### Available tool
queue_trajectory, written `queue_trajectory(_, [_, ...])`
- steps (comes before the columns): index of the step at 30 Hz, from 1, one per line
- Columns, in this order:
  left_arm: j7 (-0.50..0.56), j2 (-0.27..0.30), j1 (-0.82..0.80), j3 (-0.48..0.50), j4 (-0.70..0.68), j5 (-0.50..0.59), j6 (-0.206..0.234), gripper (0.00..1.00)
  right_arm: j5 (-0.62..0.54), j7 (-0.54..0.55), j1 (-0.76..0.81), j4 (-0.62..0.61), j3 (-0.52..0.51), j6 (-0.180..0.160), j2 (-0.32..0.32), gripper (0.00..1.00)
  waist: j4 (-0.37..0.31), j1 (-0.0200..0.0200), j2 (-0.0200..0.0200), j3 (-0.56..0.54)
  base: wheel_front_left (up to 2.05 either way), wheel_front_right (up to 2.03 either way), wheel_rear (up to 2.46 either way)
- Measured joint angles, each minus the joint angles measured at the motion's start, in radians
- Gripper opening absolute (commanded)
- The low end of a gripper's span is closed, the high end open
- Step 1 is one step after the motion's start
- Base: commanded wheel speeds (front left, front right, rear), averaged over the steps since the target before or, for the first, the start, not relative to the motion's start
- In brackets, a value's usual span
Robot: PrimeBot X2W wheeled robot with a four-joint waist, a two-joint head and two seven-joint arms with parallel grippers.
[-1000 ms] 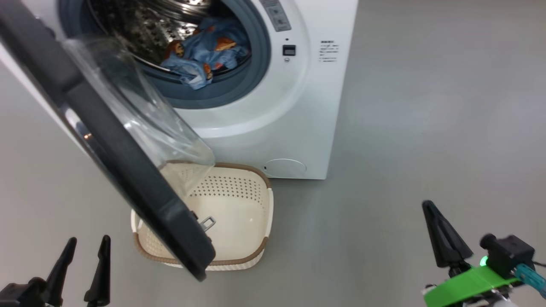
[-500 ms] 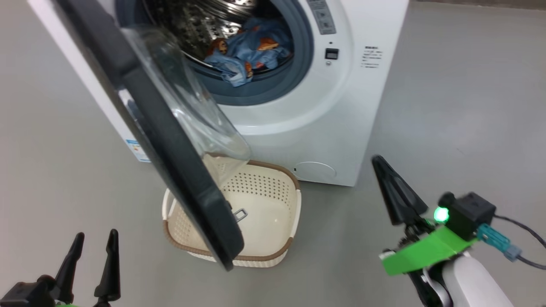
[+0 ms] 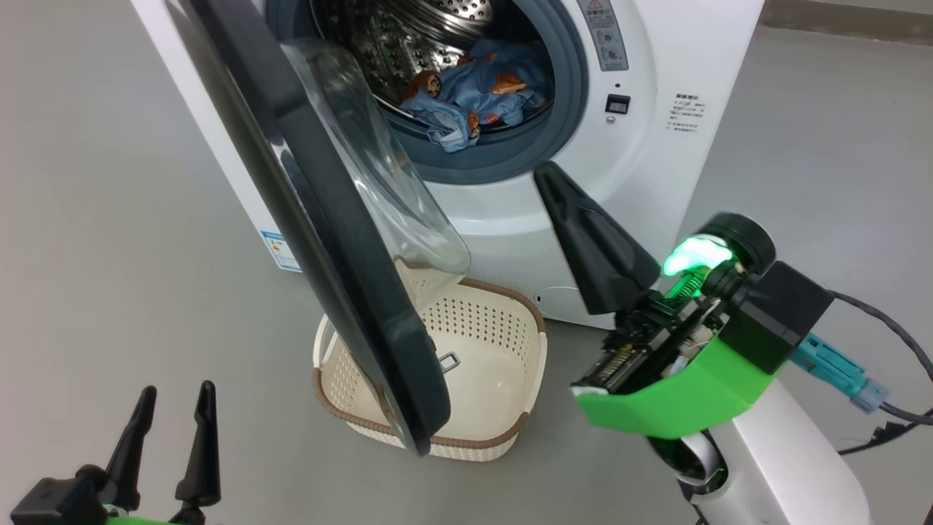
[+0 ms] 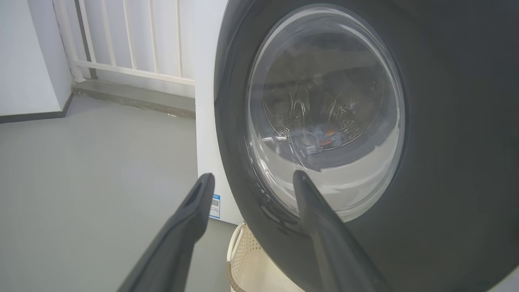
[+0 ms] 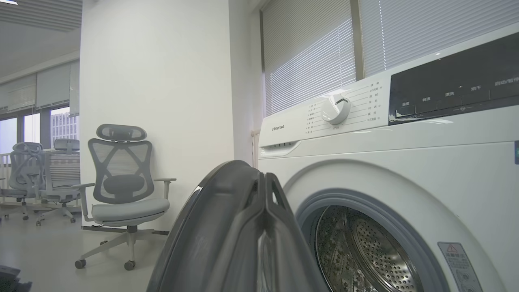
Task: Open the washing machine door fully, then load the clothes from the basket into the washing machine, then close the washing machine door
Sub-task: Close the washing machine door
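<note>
Snag risk at gasket (image 3: 496, 166).
Clothes (image 3: 481, 91) lie in the drum (image 3: 386, 44), one fold over the gasket; the closing door (image 3: 357, 306) may pinch it. Right end effector (image 3: 547, 175) pressed together, empty; left end effector (image 3: 178, 388) spread.

The clothes (image 3: 477, 95) lie in the washing machine (image 3: 656, 168), the basket (image 3: 481, 328) before it beneath the door (image 3: 328, 240).

Place: an office-like room.
Seating: mesh office chairs (image 5: 121, 190) on castors are lined up by a white wall (image 5: 162, 81).
Windows: slatted blinds (image 5: 312, 61) are drawn down.
Floor: a smooth grey floor (image 3: 87, 219) is laid throughout.
Appliance: a washing machine (image 5: 405, 138) is stood against the window.
</note>
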Motion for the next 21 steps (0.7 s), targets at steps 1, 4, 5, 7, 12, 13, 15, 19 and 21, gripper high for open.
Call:
queue_trajectory(1, [0.000,0.000,0.000,0.000,0.000,0.000,0.000,1.00,0.000,0.000,0.000,0.000,0.000,0.000,0.000,0.00,0.000,0.0000,0.0000,0.000,0.00,0.00,0.00])
queue_trajectory(4, [0.000,-0.003,0.000,0.000,-0.005,0.000,0.000,1.00,0.020,0.000,-0.027,-0.044,0.043,0.000,0.004,0.00,0.006,0.0000,0.0000,-0.004,0.00,0.00,0.00])
queue_trajectory(5, [0.000,-0.005,0.001,0.002,-0.008,0.000,0.000,1.00,0.026,0.000,-0.033,-0.057,0.060,0.000,0.006,0.00,0.007,0.0000,0.0000,-0.006,0.00,0.00,0.00])
queue_trajectory(7, [0.000,-0.006,0.004,0.002,-0.011,0.000,0.000,1.00,0.026,0.000,-0.045,-0.073,0.098,0.000,0.008,0.00,0.009,0.0000,0.0000,-0.010,0.00,0.00,0.00])
queue_trajectory(12, [0.000,-0.006,0.006,0.001,-0.015,0.000,0.000,1.00,0.045,0.000,-0.061,-0.101,0.202,0.000,0.022,0.00,0.015,0.0000,0.0000,-0.020,0.00,0.00,0.00])
queue_trajectory(13, [0.000,-0.006,0.006,0.001,-0.015,0.000,0.000,1.00,0.050,0.000,-0.065,-0.102,0.222,0.000,0.025,0.00,0.016,0.0000,0.0000,-0.022,0.00,0.00,0.00])
queue_trajectory(15, [0.000,-0.006,0.007,0.000,-0.016,0.000,0.000,1.00,0.062,0.000,-0.065,-0.100,0.259,0.002,0.028,0.00,0.019,0.0000,0.0000,-0.024,0.00,0.00,0.00])
queue_trajectory(19, [0.000,-0.006,0.009,0.002,-0.019,0.000,0.000,1.00,0.104,0.000,-0.064,-0.065,0.338,0.002,0.029,0.00,0.025,0.0000,0.0000,-0.028,0.00,0.00,0.00])
queue_trajectory(21, [0.000,-0.006,0.013,0.003,-0.020,0.000,0.000,1.00,0.116,0.000,-0.064,-0.048,0.365,0.002,0.030,0.00,0.025,0.0000,0.0000,-0.028,0.00,0.00,0.00])
